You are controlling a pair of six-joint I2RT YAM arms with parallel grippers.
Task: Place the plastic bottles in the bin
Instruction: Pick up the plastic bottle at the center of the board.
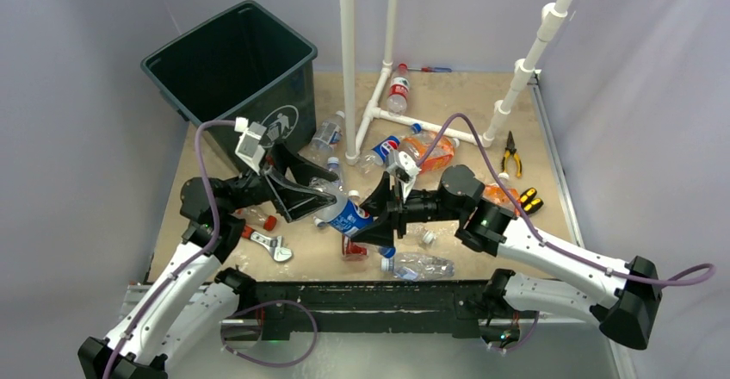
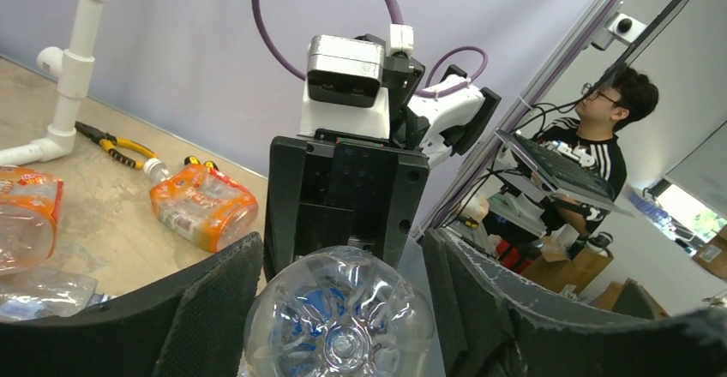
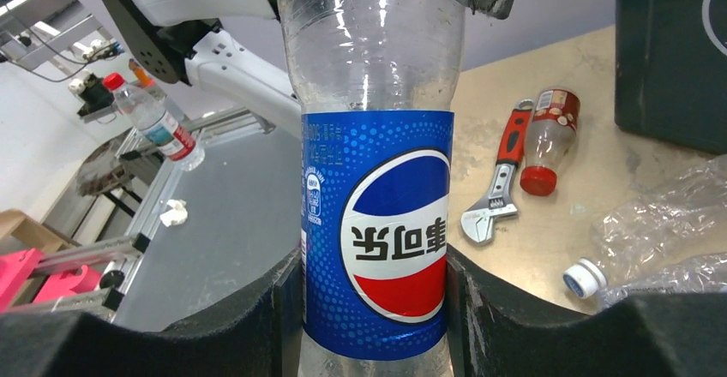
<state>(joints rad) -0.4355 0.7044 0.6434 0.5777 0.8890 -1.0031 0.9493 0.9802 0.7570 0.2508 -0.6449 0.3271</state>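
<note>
From above, the blue-label bottle (image 1: 349, 216) is held tilted over the middle of the table, between the two arms. Its blue cap sticks out past the right claw. The right claw (image 1: 379, 215) holds the label and the left claw (image 1: 301, 191) surrounds the clear end. The bin (image 1: 262, 103) stands at the far left, apart from the bottle. A wrench (image 1: 267, 241) lies near left and pliers (image 1: 511, 153) lie far right.

In the left wrist view, the frame's lower edge cuts off the fingers and part of the bottle's clear base (image 2: 339, 317). The left claw (image 2: 343, 248) stands on either side of that base. We cannot tell whether it pinches the base or only stands spread around it. An orange bottle (image 2: 201, 206) lies on the table to the left.

In the right wrist view, the bottle (image 3: 377, 223) runs out of frame at top and bottom, so its cap is unseen. The right claw (image 3: 373, 291) is closed on the blue label, with a pad tight against each side. Beyond it, a red-capped bottle (image 3: 549, 137) lies just beside the wrench (image 3: 501, 180), and the bin's wall (image 3: 669, 51) is cropped at the right.
</note>
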